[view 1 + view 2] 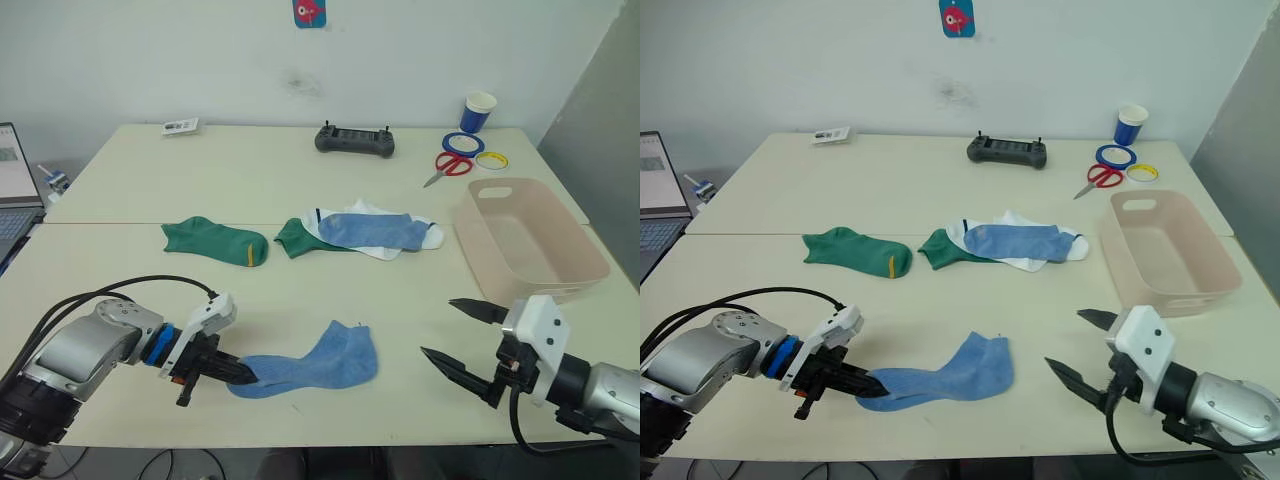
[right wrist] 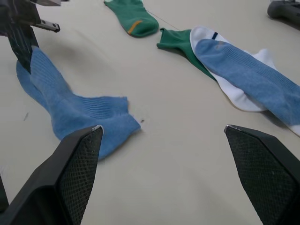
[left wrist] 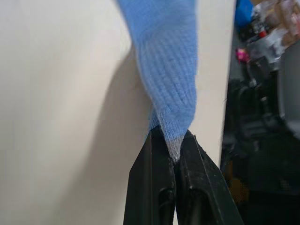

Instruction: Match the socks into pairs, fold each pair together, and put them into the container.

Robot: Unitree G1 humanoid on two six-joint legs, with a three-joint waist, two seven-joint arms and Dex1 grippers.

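A wide cream tabletop (image 1: pixel 300 180) holds a pale pink-beige rectangular plastic tub (image 1: pixel 530 240) at the robot's right. At centre, a light blue ankle sock (image 1: pixel 372 230) lies over what seem to be two white socks (image 1: pixel 420 238) and a dark green sock (image 1: pixel 298 238); another dark green sock (image 1: pixel 215 240) lies apart, leftward. The left gripper (image 1: pixel 238 372) pinches the toe of a second light blue sock (image 1: pixel 315 365) near the front edge. The right gripper (image 1: pixel 462 340) hovers with its jaws spread wide.
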